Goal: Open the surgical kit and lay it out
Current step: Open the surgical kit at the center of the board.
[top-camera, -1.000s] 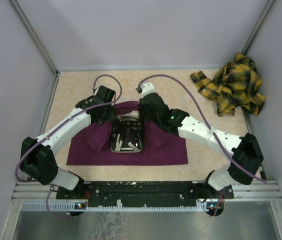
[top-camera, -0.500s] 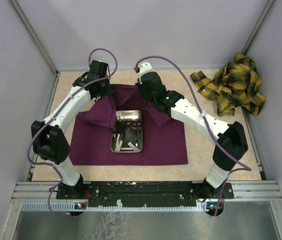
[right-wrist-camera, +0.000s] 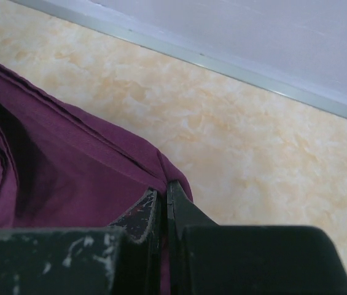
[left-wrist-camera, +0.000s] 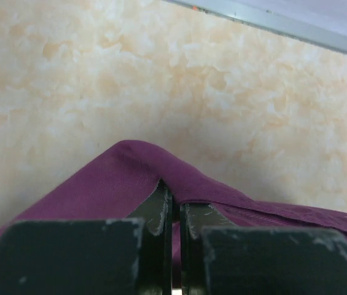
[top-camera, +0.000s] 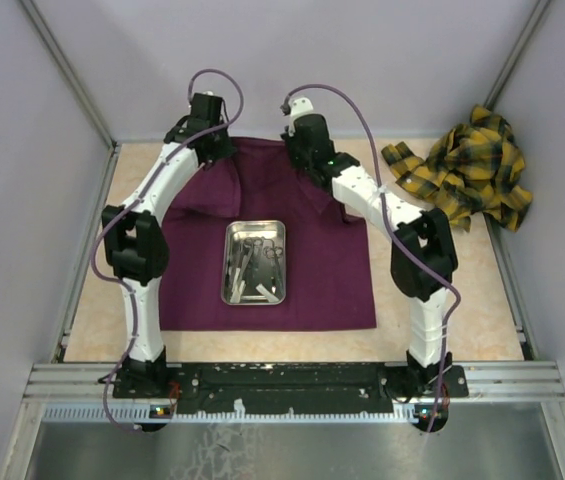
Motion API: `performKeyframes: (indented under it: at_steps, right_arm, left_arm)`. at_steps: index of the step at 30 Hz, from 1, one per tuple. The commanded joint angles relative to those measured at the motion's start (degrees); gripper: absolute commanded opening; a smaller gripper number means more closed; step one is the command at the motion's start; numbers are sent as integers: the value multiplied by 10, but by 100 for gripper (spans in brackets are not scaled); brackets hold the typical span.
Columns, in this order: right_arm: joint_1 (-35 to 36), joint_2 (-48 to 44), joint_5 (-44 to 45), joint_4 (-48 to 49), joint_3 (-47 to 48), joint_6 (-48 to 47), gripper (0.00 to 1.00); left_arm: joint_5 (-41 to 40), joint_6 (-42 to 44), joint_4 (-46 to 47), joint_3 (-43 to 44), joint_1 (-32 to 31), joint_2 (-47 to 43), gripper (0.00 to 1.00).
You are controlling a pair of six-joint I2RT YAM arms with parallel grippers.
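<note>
Jaws of left gripper (left-wrist-camera: 172, 212) and right gripper (right-wrist-camera: 163, 203) clamp far corners of the cloth (top-camera: 332, 280), apparently to spread it flat around the tray (top-camera: 255, 226).

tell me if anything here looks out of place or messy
A crumpled yellow plaid cloth sits bunched in the far right corner, apart from the purple wrap; it looks unrelated to the task.
</note>
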Motion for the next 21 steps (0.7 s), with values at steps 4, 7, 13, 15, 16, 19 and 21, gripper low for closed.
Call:
performKeyframes:
  at_steps: [4, 7, 13, 15, 16, 19, 21]
  right_arm:
    - [-50, 91, 38, 71, 103, -32, 0]
    - [-59, 138, 39, 71, 149, -43, 0]
    - [-96, 228, 51, 47, 260, -28, 22]
    - [-111, 269, 52, 23, 313, -13, 41]
    - [-118, 286, 48, 10, 342, -7, 49]
    - [-136, 319, 32, -6, 402, 9, 71]
    - [-145, 323, 17, -7, 416, 13, 78]
  left_arm:
    - [-34, 27, 57, 124, 57, 94, 0]
    - [-23, 30, 99, 126, 63, 109, 0]
    - [9, 43, 169, 154, 78, 156, 43]
    - [24, 47, 187, 176, 87, 178, 81]
    - [28, 49, 189, 190, 90, 189, 88]
    - [25, 51, 200, 203, 98, 199, 99]
    - [25, 55, 204, 203, 100, 193, 99]
